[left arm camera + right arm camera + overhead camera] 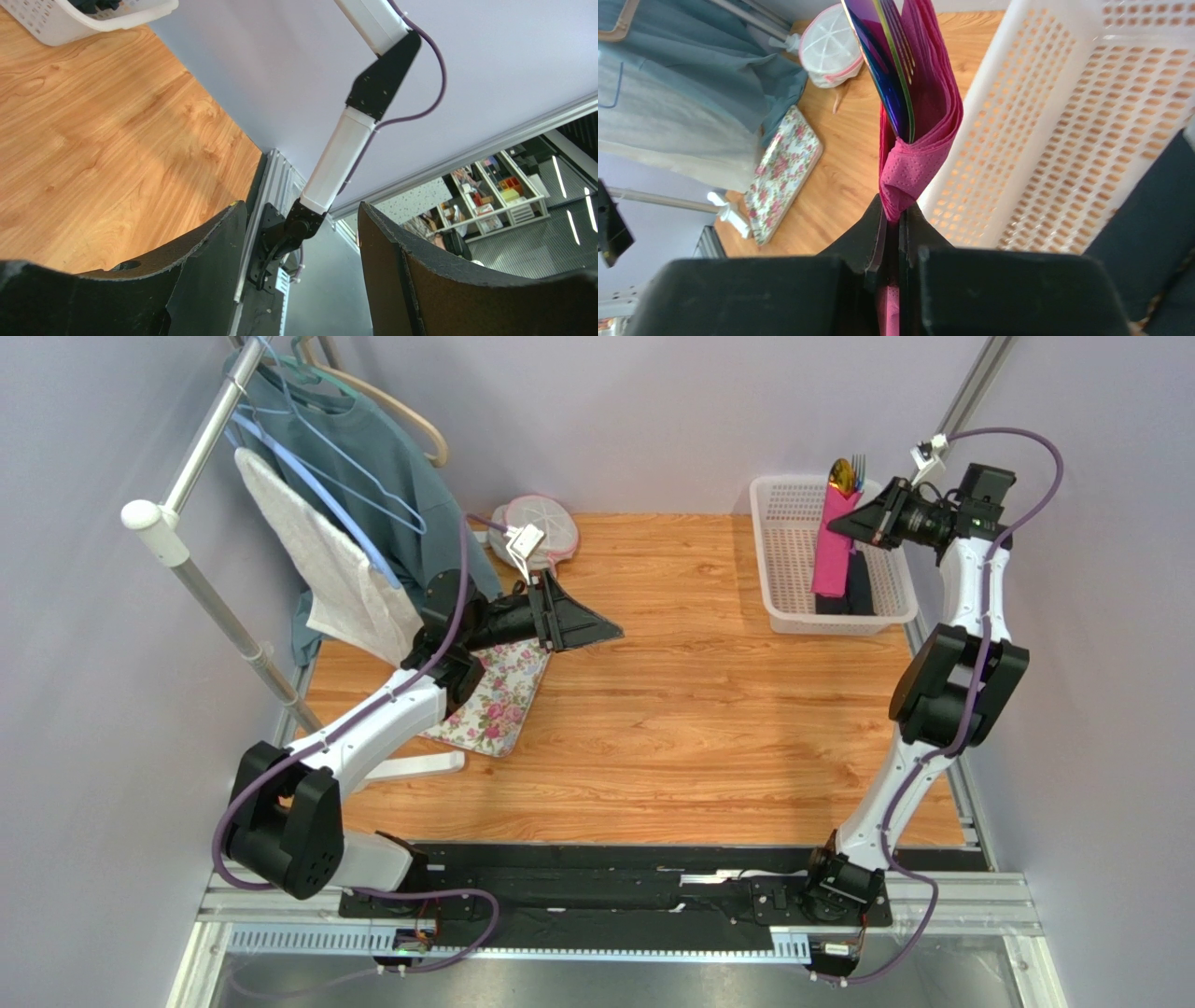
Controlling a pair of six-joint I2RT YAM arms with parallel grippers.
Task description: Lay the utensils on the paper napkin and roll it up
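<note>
The right pincer (901, 213) is clenched on the upper part of the rolled paper napkin (927, 119), at the far-right basket (1088, 105). The slippery utensils (887, 63) are probably loose inside this soft paper. The left pincer (302, 210) is released.

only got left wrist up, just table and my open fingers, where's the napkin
Observer: The right gripper is shut on the napkin, which is already rolled.
Operator: utensils inside?
Observer: Yes, the utensils poke out of the roll's far end.
Operator: whats it over
Observer: The roll is at the white basket on the far right. I cannot tell whether it touches the bottom.
</note>
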